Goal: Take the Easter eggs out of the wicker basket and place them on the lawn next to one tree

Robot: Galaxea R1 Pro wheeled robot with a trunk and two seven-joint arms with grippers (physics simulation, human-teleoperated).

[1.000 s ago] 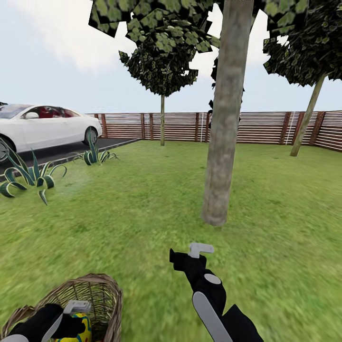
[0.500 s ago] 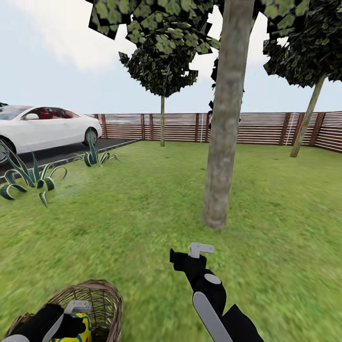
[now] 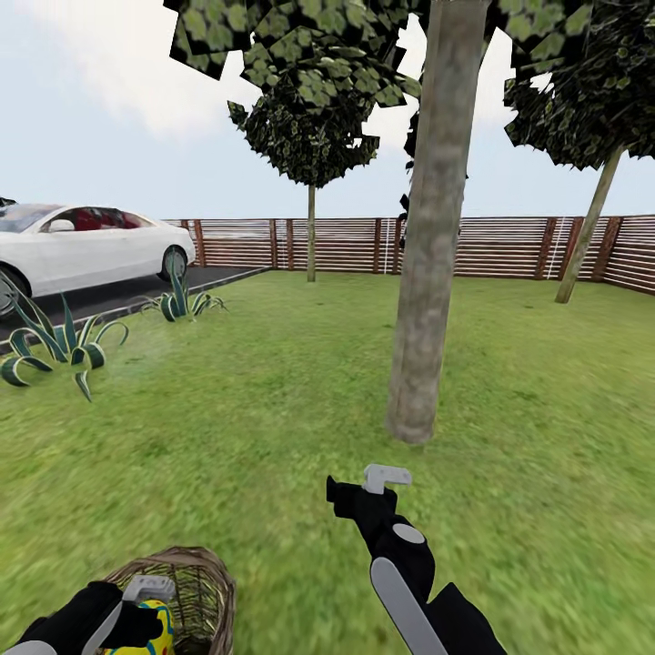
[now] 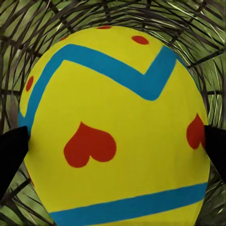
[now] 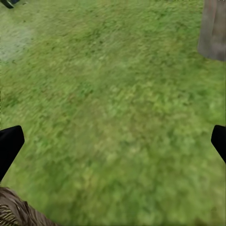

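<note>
My left gripper point(image 3: 146, 623) is shut on a yellow Easter egg point(image 3: 156, 628) with blue zigzag lines and red marks, held over the wicker basket point(image 3: 207, 573) at the bottom left. The left wrist view has the egg point(image 4: 113, 127) close up between the dark fingertips point(image 4: 12, 150), with basket weave point(image 4: 28, 28) behind it. Other eggs are hidden. My right gripper point(image 3: 368, 489) stands open above the lawn point(image 3: 273, 409), a short way before the thick tree trunk point(image 3: 428, 273). In the right wrist view its gap point(image 5: 113, 146) holds nothing but grass, and the trunk point(image 5: 214, 28) is at a corner.
A white car point(image 3: 82, 246) stands on the dark driveway at the left, with two spiky plants point(image 3: 55, 341) along its edge. A brown slat fence point(image 3: 500, 244) closes the back. Thin-trunked trees point(image 3: 311, 227) stand by the fence. Wide grass lies around the thick trunk.
The whole picture has shifted: basket and trunk base sit a little lower now, so the camera has moved. Both arms keep their places in the view, the egg still held.
</note>
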